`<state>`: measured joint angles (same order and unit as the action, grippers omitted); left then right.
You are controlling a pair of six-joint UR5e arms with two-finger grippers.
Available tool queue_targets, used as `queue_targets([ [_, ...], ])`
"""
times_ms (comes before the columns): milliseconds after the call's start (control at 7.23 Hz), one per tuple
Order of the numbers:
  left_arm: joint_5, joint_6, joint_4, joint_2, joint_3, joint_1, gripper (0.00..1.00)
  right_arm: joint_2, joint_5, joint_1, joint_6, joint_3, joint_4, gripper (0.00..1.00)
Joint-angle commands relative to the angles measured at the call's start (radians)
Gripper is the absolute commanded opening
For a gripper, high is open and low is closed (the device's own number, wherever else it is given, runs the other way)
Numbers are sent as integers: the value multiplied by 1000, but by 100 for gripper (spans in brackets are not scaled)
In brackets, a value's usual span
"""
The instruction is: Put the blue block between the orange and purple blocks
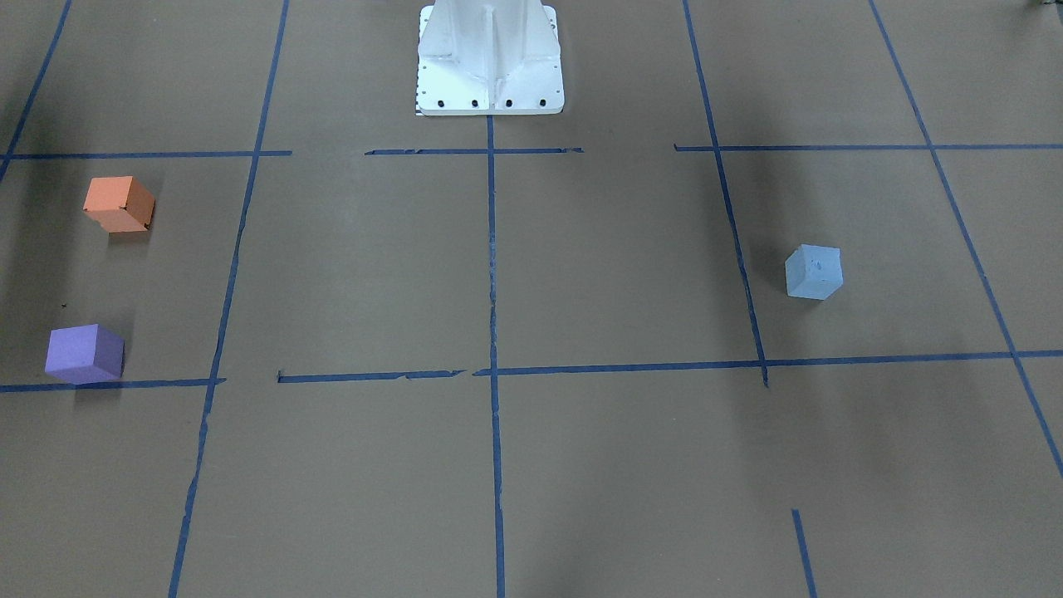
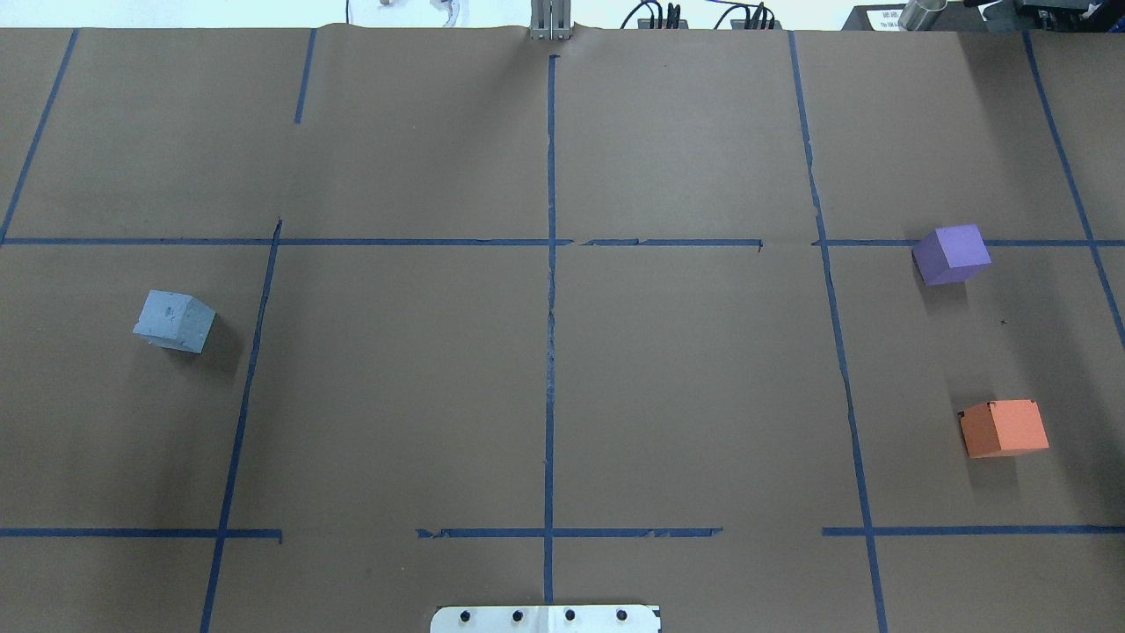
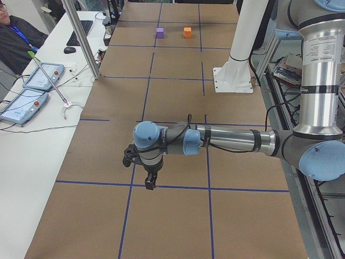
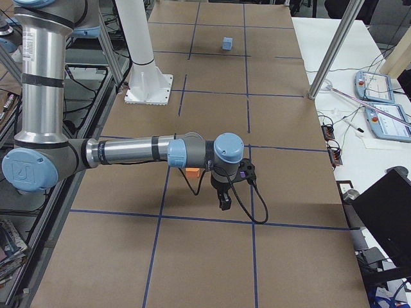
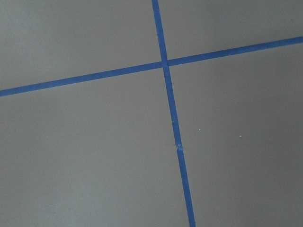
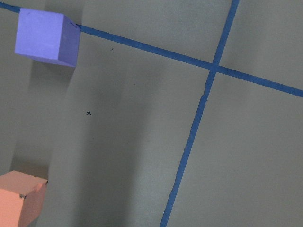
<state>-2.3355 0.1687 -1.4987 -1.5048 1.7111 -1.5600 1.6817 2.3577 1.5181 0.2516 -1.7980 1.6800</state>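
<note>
The blue block (image 1: 814, 272) sits alone on the robot's left half of the table (image 2: 174, 321). The orange block (image 1: 120, 203) and the purple block (image 1: 85, 353) stand apart on the robot's right half, with a bare gap between them (image 2: 1003, 428) (image 2: 951, 254). My left gripper (image 3: 150, 178) shows only in the exterior left view, held above the table and pointing down. My right gripper (image 4: 223, 202) shows only in the exterior right view, above the table near the orange block (image 4: 191, 171). I cannot tell whether either is open or shut. The right wrist view shows the purple block (image 6: 46, 38) and the orange block (image 6: 19, 198).
Blue tape lines (image 2: 550, 352) divide the brown table into squares. The white robot base (image 1: 490, 58) stands at the table's robot-side edge. A side table with tablets (image 3: 32, 91) and a seated person (image 3: 13, 38) lies beyond the far edge.
</note>
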Motion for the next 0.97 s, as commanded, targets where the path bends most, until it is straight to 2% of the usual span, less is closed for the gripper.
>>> queue_targets([
  [0, -1, 3, -3, 24, 11, 0, 100, 1, 2, 1, 0, -1, 1, 100],
  [415, -1, -6, -11, 11, 25, 21, 100, 1, 2, 1, -2, -6, 1, 100],
  [691, -5, -11, -171, -110, -22, 23, 100, 1, 0, 1, 0, -1, 0, 100],
  [830, -10, -2, -191, -104, -34, 26, 100, 1, 2, 1, -2, -1, 0, 100],
])
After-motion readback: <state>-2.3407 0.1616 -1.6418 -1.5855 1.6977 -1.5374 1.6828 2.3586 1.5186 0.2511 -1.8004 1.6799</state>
